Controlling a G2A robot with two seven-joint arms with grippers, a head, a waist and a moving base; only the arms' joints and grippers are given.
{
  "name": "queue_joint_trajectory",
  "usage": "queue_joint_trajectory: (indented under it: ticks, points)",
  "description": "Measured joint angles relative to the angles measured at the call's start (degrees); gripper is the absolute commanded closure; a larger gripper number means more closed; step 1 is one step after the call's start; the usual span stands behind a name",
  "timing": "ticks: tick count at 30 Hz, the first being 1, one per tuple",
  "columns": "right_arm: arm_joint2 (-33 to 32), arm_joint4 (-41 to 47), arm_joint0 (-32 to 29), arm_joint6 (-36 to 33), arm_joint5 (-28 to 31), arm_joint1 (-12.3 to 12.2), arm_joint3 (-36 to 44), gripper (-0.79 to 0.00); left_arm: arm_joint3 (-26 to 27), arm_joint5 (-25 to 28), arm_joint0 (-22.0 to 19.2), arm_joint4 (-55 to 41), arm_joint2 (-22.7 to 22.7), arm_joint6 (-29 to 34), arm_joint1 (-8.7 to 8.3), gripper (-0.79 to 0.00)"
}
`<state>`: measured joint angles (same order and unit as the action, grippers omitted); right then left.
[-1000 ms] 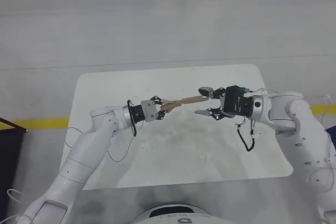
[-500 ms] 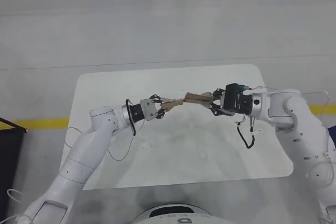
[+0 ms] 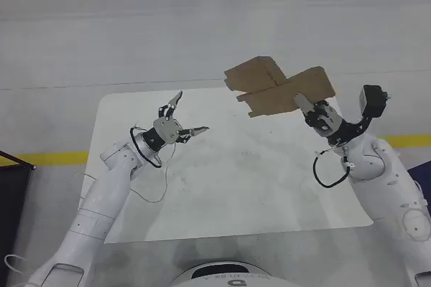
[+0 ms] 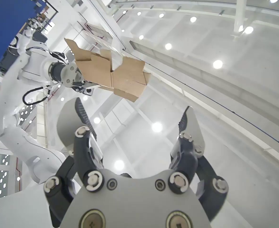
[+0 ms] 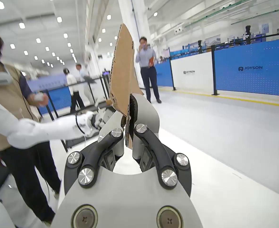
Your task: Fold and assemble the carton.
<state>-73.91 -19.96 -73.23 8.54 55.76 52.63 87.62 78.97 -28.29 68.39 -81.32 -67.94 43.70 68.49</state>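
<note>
Raised toward upper right: carton (image 3: 280, 87), flat, long axis left-right, pinched at right end by right gripper (image 3: 305, 105). Released by left gripper (image 3: 192, 112), fingers wide apart, well left, lower.

The counter (image 3: 223, 208) is a white slab with rounded corners, seen from above, its long sides running left to right. Its top is matte and pale, marked near the middle by faint grey scuffs (image 3: 248, 154) and a few small dark specks. It stands on a smooth grey floor (image 3: 201, 43). A yellow stripe (image 3: 50, 158) painted on that floor runs up to the counter's left side and shows again past its right side.
</note>
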Motion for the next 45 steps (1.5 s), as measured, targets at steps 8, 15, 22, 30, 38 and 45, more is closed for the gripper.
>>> queue_joint_trajectory:
  ticks: [8,15,22,30,38,45]
  points:
    - [1.9,13.8,0.8,-2.4,1.1,0.3,-3.2,0.000,-2.4,-1.2,-1.0,-2.6,2.8,-0.8,0.92,-0.785]
    - [1.9,14.0,0.7,-2.2,0.8,0.4,-3.2,0.000,-2.5,-2.6,-0.3,-5.3,3.0,-1.1,1.24,-0.326]
    - [8.5,22.2,2.2,-3.9,2.2,2.5,-7.6,0.000,0.2,1.0,-3.4,-5.7,3.2,-6.3,0.61,-0.785]
    - [10.6,25.3,4.1,-4.9,2.2,4.0,-10.9,0.000,1.1,31.7,-1.9,41.5,1.7,2.7,-1.52,-0.785]
    - [10.5,25.2,4.0,-4.8,2.2,4.0,-10.9,0.000,1.1,31.4,-2.0,43.0,1.8,2.5,-1.50,-0.785]
    - [11.1,28.7,3.3,-4.9,-1.2,4.4,-10.3,0.000,6.7,37.2,-1.7,57.4,3.3,-2.1,-2.48,-0.785]
